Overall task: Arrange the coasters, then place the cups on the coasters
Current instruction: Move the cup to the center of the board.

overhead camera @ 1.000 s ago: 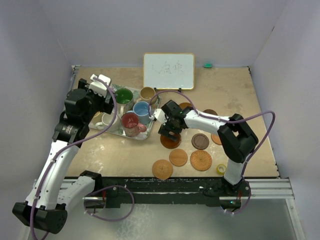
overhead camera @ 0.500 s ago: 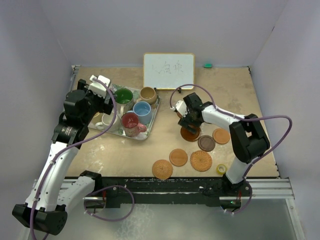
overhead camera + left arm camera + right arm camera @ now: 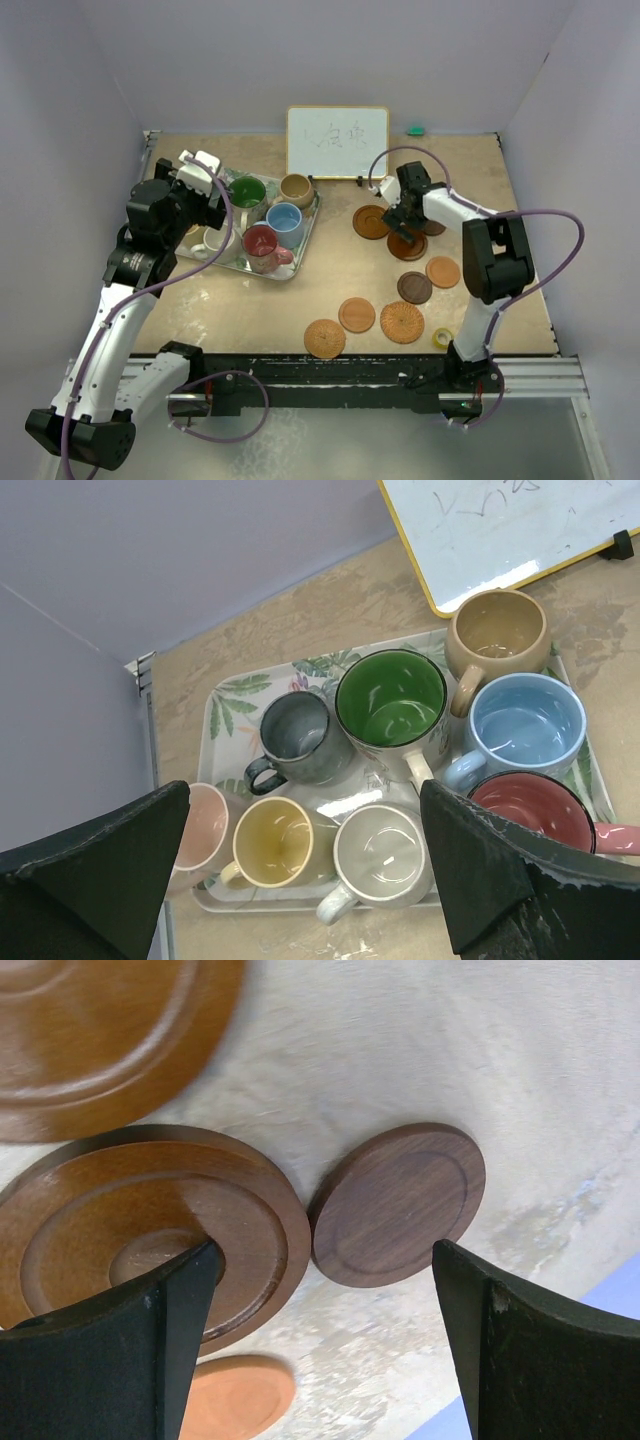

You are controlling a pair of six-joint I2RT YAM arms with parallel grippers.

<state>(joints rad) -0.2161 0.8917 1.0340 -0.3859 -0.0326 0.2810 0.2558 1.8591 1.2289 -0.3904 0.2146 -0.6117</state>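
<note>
The right gripper (image 3: 405, 222) has swung from the middle of the table to the far coasters (image 3: 371, 221), jaws spread over a ringed brown coaster (image 3: 150, 1230), seemingly just set down (cups (image 3: 390, 695) wait on the tray, left gripper (image 3: 305, 880) spread above).

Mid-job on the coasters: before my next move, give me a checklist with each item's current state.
1. Right gripper open and empty: ok.
2. Left gripper open above the tray: ok.
3. All eight coasters visible on the table: ok.
4. Coasters spaced apart: not ok; the ringed brown coaster and dark coaster touch or nearly touch.
5. Mugs on coasters: not ok; all eight sit on the tray.
</note>
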